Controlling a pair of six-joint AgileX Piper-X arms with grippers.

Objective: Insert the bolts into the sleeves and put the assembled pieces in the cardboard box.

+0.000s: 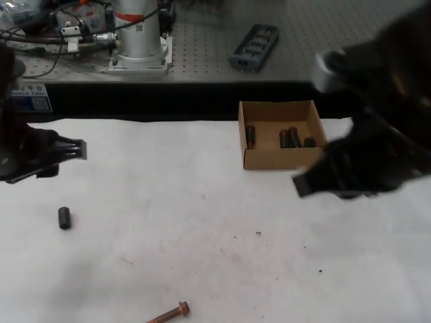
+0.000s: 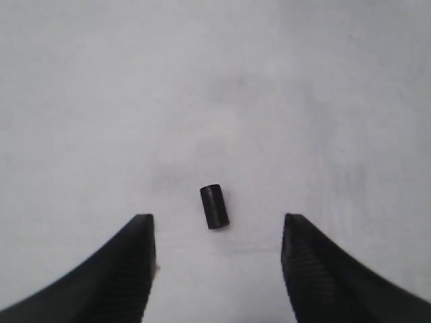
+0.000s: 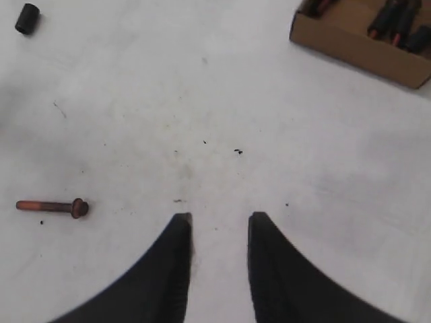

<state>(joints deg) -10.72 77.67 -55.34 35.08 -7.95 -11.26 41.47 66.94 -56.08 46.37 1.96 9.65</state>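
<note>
The bolt [image 1: 168, 313] lies nearest, at about 6 o'clock on the white sheet [image 1: 215, 222]. It is copper-coloured with a flanged head, and its shank runs toward the near edge of the high view. The sleeve [image 1: 64, 217] is a short black cylinder lying on its side at about 8 o'clock, well apart from the bolt.

The left gripper [image 1: 77, 149] hangs at about 9 o'clock, just beyond the sleeve, its arm coming in from the side. In its wrist view the two dark fingers [image 2: 135, 269] are spread wide and hold nothing. The sleeve lies on the sheet between them, touching neither.

The right gripper [image 3: 220, 219] hangs at about 3 o'clock, in front of the box's near right corner. Its fingers are parted by only a narrow gap, with nothing between them but bare sheet. In its wrist view the bolt sits off to one side.

Between the bolt, the sleeve and the box, the sheet shows only a few dark specks.

The cardboard box [image 1: 279, 159] stands open at about 1 o'clock, against the sheet's far edge. Several dark assembled pieces [image 1: 291, 138] lie inside it.

Beyond a dark strip, a perforated metal table carries a blue-grey rack [image 1: 254, 44] at 12 o'clock and a metal column base [image 1: 139, 33] at 11 o'clock.
</note>
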